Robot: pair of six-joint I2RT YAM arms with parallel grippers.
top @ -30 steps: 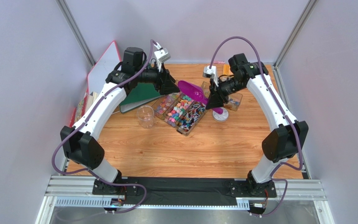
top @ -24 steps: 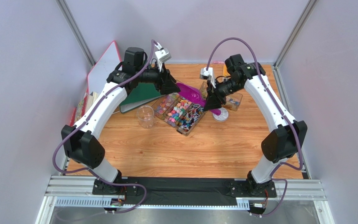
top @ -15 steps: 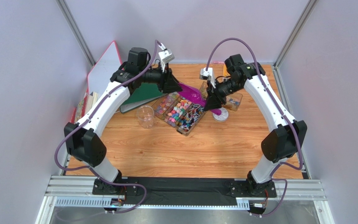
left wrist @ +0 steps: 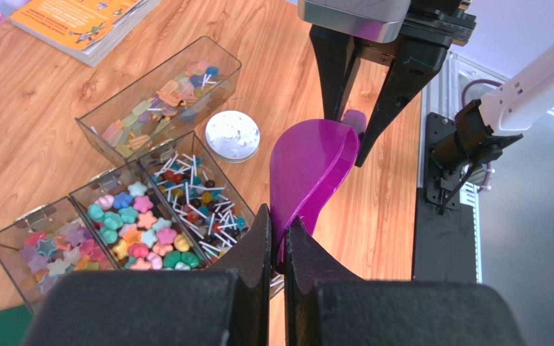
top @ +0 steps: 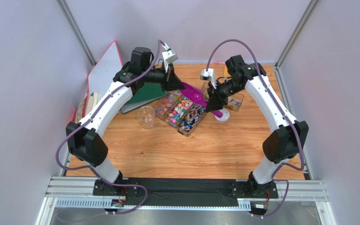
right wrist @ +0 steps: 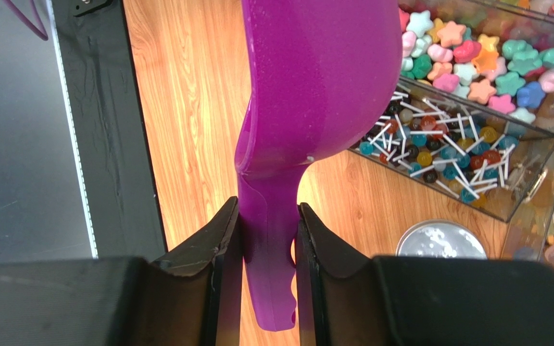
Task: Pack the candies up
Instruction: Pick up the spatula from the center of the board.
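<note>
Over the table's (top: 214,150) far middle, the right claw (right wrist: 267,210) clamps the scoop (top: 193,95) by its handle, and the left claw (left wrist: 278,218) pinches its rim. Candies (top: 181,112) fill trays (left wrist: 150,79) at seven o'clock.

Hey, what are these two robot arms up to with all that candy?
Both arms hold one purple scoop high above the clear trays of candies. The right arm's jaws grip its handle; the left arm's jaws are shut on its front lip. The star-shaped sweets and lollipops lie in their trays, and a clear cup stands beside them.
</note>
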